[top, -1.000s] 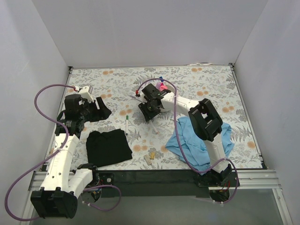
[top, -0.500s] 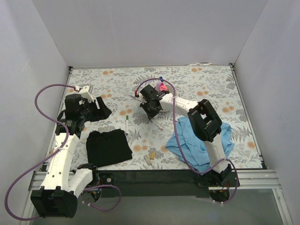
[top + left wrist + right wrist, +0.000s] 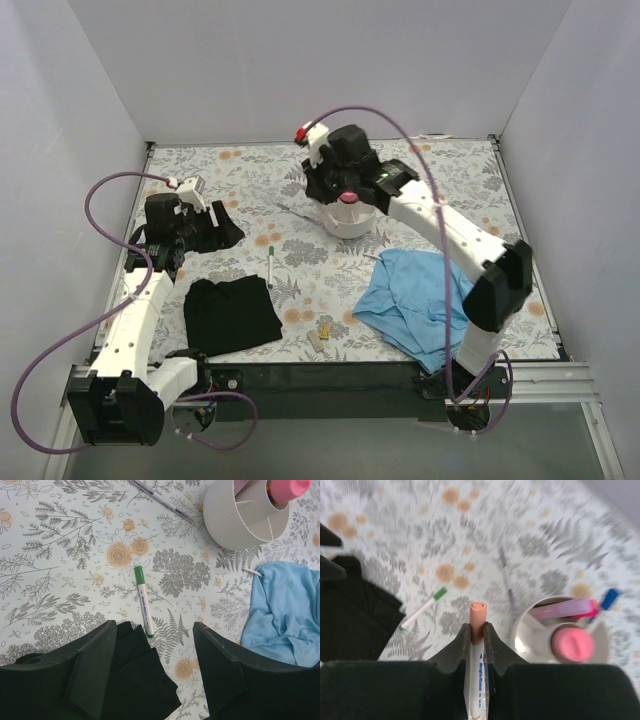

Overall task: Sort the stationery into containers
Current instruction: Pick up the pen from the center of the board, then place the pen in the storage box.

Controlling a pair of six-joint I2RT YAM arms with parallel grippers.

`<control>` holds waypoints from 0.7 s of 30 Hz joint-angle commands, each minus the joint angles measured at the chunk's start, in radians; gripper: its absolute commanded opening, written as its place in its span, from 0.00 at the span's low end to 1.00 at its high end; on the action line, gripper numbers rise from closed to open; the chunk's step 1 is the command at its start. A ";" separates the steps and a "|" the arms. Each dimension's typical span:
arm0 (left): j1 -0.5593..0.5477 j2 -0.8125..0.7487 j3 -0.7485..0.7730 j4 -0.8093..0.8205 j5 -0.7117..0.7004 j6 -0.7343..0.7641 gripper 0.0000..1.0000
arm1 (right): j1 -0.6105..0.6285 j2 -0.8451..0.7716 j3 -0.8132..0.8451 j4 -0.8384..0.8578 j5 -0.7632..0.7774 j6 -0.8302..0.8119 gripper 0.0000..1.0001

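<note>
My right gripper [image 3: 477,626] is shut on a white marker with a peach cap [image 3: 477,611], held in the air just left of the white container [image 3: 521,630]. In the top view that gripper [image 3: 330,190] hangs beside the container [image 3: 352,226]. A pink highlighter [image 3: 571,644] stands in the centre cup, with purple, pink and blue-capped pens in a back compartment. A green-capped pen [image 3: 143,601] lies on the table ahead of my open left gripper [image 3: 155,670]. A purple pen [image 3: 162,500] lies left of the container [image 3: 225,525].
A black cloth [image 3: 232,312] lies under my left gripper, its corner between the fingers [image 3: 135,680]. A blue cloth [image 3: 425,300] lies right of centre. Small pale eraser blocks [image 3: 320,335] sit near the front edge. White walls close in the floral table [image 3: 450,190].
My right gripper closed on the peach-capped marker at the table left of the container and lifted it up and back. The left arm has shifted only slightly.
</note>
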 commanded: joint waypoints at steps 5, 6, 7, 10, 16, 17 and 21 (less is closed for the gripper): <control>0.007 0.176 0.076 0.013 0.003 -0.057 0.64 | -0.155 -0.301 -0.275 0.471 0.110 -0.015 0.01; 0.005 0.208 0.090 0.005 0.002 -0.057 0.64 | -0.181 -0.310 -0.312 0.495 0.119 -0.015 0.01; 0.005 0.219 0.100 0.000 0.003 -0.060 0.63 | -0.193 -0.315 -0.325 0.527 0.122 -0.014 0.01; 0.005 0.254 0.136 -0.010 0.005 -0.054 0.63 | -0.233 -0.309 -0.329 0.574 0.127 0.008 0.01; 0.004 0.308 0.177 -0.032 0.011 -0.009 0.62 | -0.290 -0.269 -0.369 0.682 0.125 0.038 0.01; 0.005 0.316 0.177 -0.038 0.006 0.003 0.62 | -0.294 -0.253 -0.377 0.698 0.122 0.038 0.01; 0.005 0.337 0.180 -0.055 0.009 0.038 0.62 | -0.311 -0.212 -0.408 0.813 0.102 0.040 0.01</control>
